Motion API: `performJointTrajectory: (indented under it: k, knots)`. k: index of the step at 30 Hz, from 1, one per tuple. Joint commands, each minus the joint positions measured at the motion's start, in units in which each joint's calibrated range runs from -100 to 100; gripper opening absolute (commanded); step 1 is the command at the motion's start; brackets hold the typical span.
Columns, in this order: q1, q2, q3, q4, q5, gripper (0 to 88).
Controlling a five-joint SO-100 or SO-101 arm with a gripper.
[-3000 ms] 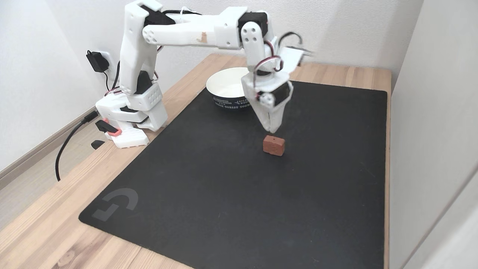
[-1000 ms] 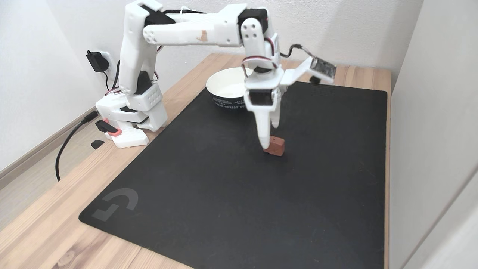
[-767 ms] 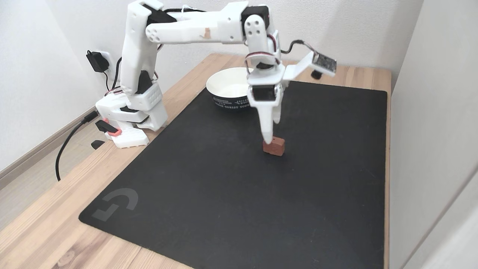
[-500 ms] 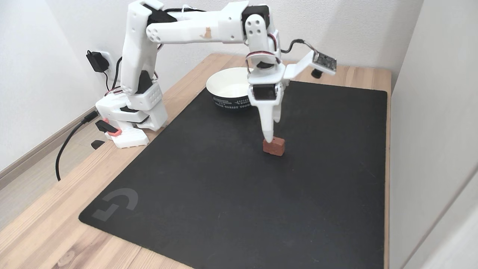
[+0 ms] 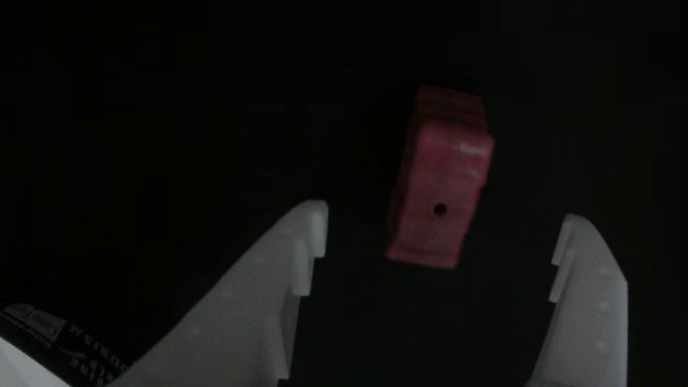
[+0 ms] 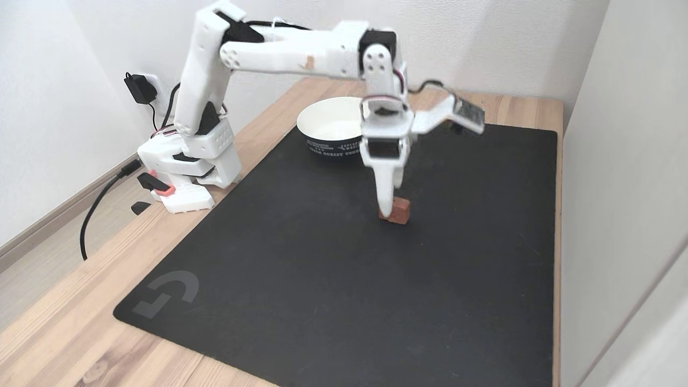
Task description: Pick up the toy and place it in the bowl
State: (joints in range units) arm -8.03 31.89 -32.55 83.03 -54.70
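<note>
Now the gripper sits lower than it did half a second ago: in the fixed view its tips have come down from just above the toy to the level of the block, with the near finger covering the toy's left end. The toy itself has not shifted; it rests on the black mat, right of centre, well apart from the bowl at the mat's far edge.

From the other view the jaws stand wide apart, one notched white finger to the left and one to the right, with the toy lying between and just beyond the tips, about midway between the fingers. Neither finger appears to touch it there. A sliver of the bowl's printed side shows at the lower left corner of that view.

So the descent looks nearly done and the grasp not yet made. The block seems about centred in the opening, so closing should make both fingers bear on its ridged sides. After that, lift and carry to the far left.
</note>
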Motion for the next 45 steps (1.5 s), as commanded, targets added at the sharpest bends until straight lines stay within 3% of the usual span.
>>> performJointTrajectory:
  k: [1, 24, 27, 32, 37, 45]
  knots:
    - [0.4, 0.6, -2.2, -1.0, -0.3, 28.6]
    - [0.5, 10.0, -2.4, -5.6, -0.3, 28.3]
    - [0.5, 10.0, -2.2, -5.3, -0.3, 22.2]
    - [1.0, 10.0, -1.8, -3.9, -0.3, 1.8]
    - [1.7, 10.0, -1.8, 1.5, -0.3, 2.4]
    - [1.0, 7.5, -2.6, 0.6, 0.2, 2.4]
